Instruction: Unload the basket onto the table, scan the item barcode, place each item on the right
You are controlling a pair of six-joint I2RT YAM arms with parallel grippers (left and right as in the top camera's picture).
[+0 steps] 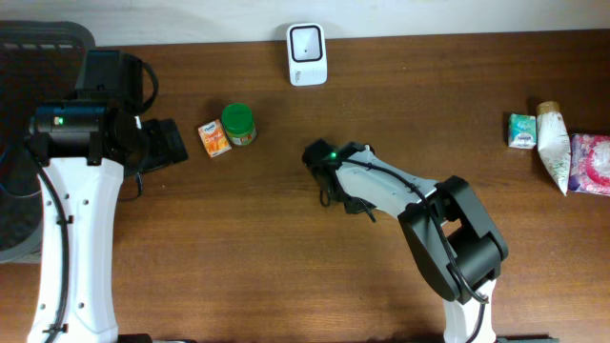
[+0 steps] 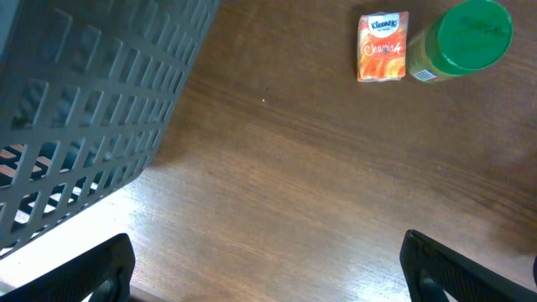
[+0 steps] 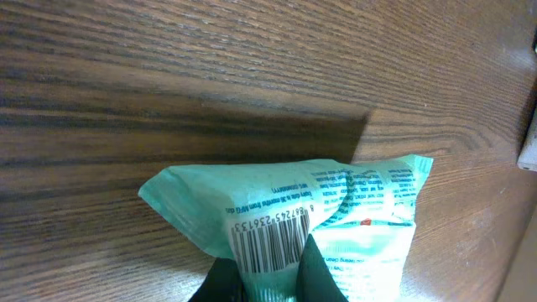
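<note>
A teal plastic packet [image 3: 352, 201] with a printed barcode [image 3: 268, 239] fills the lower part of the right wrist view, held just above the wooden table. My right gripper [image 3: 268, 273] is shut on its lower edge, pinching the barcode area between the two dark fingers. From overhead, the right gripper [image 1: 322, 164] hangs mid-table and covers the packet. The white scanner [image 1: 307, 42] stands at the table's back edge, well beyond it. My left gripper [image 2: 268, 273] is open with nothing between its fingers, at the left [image 1: 167, 143].
An orange tissue pack [image 1: 214, 138] and a green-lidded jar [image 1: 238, 124] stand side by side right of the left gripper. A dark mesh basket [image 2: 84, 109] sits at the left edge. More packets [image 1: 521, 131] [image 1: 553, 143] [image 1: 593, 164] lie at the far right.
</note>
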